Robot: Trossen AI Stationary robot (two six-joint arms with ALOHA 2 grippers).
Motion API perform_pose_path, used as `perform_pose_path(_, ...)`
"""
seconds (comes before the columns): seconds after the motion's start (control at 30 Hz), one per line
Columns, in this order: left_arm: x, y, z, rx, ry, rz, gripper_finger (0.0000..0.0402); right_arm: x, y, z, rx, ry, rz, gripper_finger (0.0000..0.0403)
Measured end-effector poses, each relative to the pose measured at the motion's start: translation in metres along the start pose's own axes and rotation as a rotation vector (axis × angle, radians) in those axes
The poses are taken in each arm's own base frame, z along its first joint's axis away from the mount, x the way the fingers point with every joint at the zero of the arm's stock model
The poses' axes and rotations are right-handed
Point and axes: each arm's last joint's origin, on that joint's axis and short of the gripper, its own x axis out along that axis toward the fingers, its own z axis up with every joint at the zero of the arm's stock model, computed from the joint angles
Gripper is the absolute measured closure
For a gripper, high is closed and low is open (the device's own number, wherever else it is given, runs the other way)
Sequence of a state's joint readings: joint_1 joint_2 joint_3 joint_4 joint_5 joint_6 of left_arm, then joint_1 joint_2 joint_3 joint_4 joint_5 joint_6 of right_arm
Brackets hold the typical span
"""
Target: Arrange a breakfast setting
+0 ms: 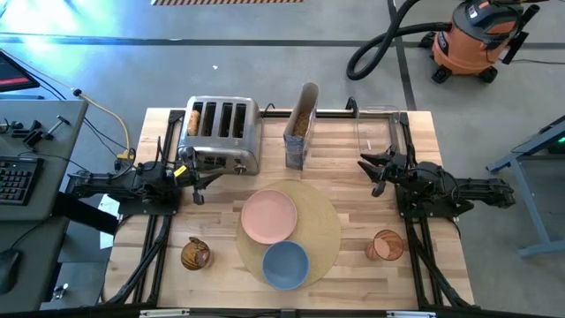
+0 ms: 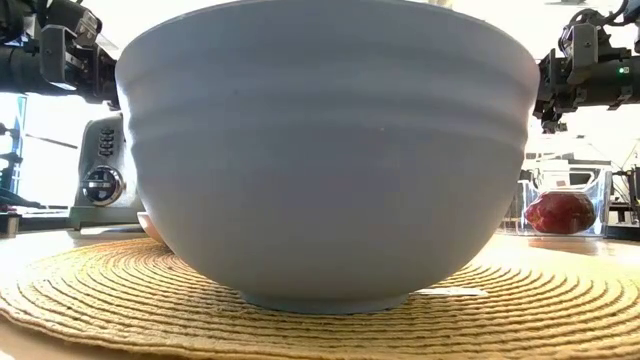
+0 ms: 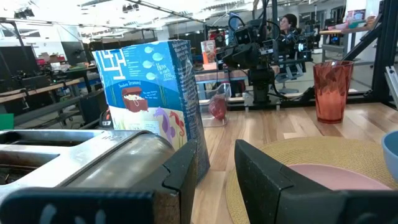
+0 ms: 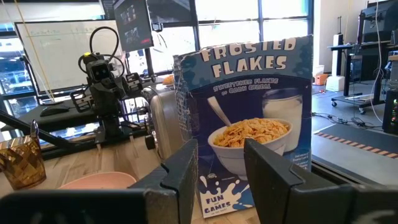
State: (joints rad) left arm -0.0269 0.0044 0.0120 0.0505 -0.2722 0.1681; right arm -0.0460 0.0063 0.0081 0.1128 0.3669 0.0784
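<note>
Pale wooden planks make up the table, which stands on a grey floor with an orange shop vacuum off beyond its far right corner.

At the left edge the left gripper reaches in level above the wood, its two fingers parted with nothing between them. Just beyond its tips stands the steel toaster. Behind and to one side of this claw, near the front edge, sits an amber glass. Ahead of the claw, toward the table's middle, lies the round tan placemat, carrying the pink plate and, touching the plate's near rim, the blue bowl. In the low view the bowl fills most of the picture, resting squarely on the woven mat.

Between the two claws, at the far edge, stands the tall cereal container, with its printed label facing the right wrist camera.

At the right the right gripper comes in level from the opposite edge, fingers likewise spread and empty, pointing toward the cereal container. Just beyond it is a clear bin at the far edge; in the low view the red fruit lies inside that bin. Behind the claw, nearer the front edge, stands a reddish tumbler.
</note>
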Motion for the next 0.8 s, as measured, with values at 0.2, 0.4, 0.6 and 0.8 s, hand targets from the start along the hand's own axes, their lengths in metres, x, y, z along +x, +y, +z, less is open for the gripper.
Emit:
perform_pose_path(0.2, 0.0000, 0.0000, -0.0002, 0.000, 0.001, 0.000, 0.0302, 0.0000, 0.0000, 0.0000, 0.000, 0.000, 0.000, 0.0286)
perform_pose_path(0.4, 0.0000, 0.0000, -0.0001, 0.000, 0.000, 0.000, 0.0302, 0.0000, 0.0000, 0.0000, 0.000, 0.000, 0.000, 0.0286)
perform_pose_path(0.6, 0.0000, 0.0000, -0.0001, 0.000, 0.000, 0.000, 0.0302, 0.0000, 0.0000, 0.0000, 0.000, 0.000, 0.000, 0.0286)
perform_pose_path(0.8, 0.0000, 0.0000, 0.0001, -0.049, -0.001, -0.001, 0.0302, 0.0000, 0.0000, 0.0000, 0.000, 0.000, 0.000, 0.0286)
